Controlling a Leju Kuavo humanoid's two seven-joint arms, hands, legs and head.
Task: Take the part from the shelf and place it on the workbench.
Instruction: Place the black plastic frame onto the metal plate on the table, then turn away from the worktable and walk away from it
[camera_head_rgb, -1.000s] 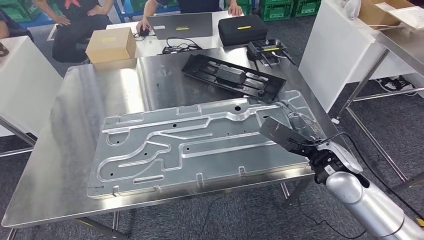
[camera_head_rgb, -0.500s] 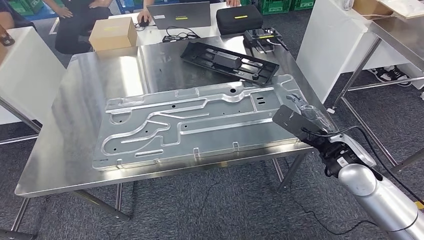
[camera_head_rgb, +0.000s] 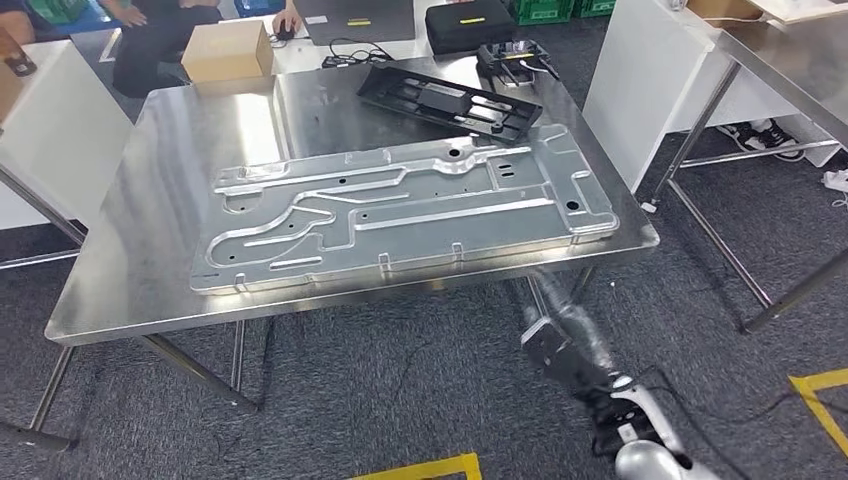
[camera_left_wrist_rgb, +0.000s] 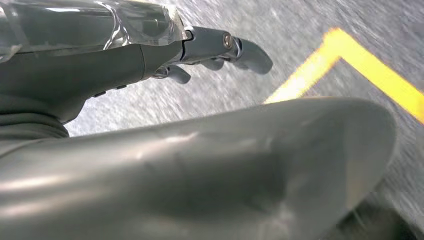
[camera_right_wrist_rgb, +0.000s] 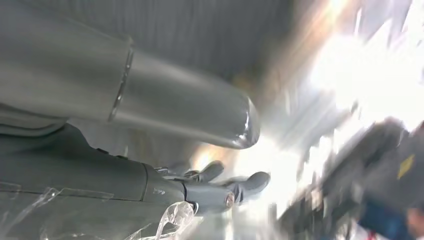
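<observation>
Right hand (camera_head_rgb: 562, 352) below workbench (camera_head_rgb: 120, 270) edge

Grey carpet floor (camera_head_rgb: 420, 400) with yellow tape lines (camera_head_rgb: 820, 395), white tables (camera_head_rgb: 45, 140) around a steel workbench (camera_head_rgb: 130, 260).

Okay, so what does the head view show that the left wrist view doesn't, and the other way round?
Head view alone: the large stamped metal part lying flat on the steel workbench, a black tray behind it, a cardboard box, and the right hand lowered below the bench edge, holding nothing.

Left wrist view alone: the left hand hanging over the floor, fingers apart and nothing in them.

Both: grey carpet and yellow floor tape.
</observation>
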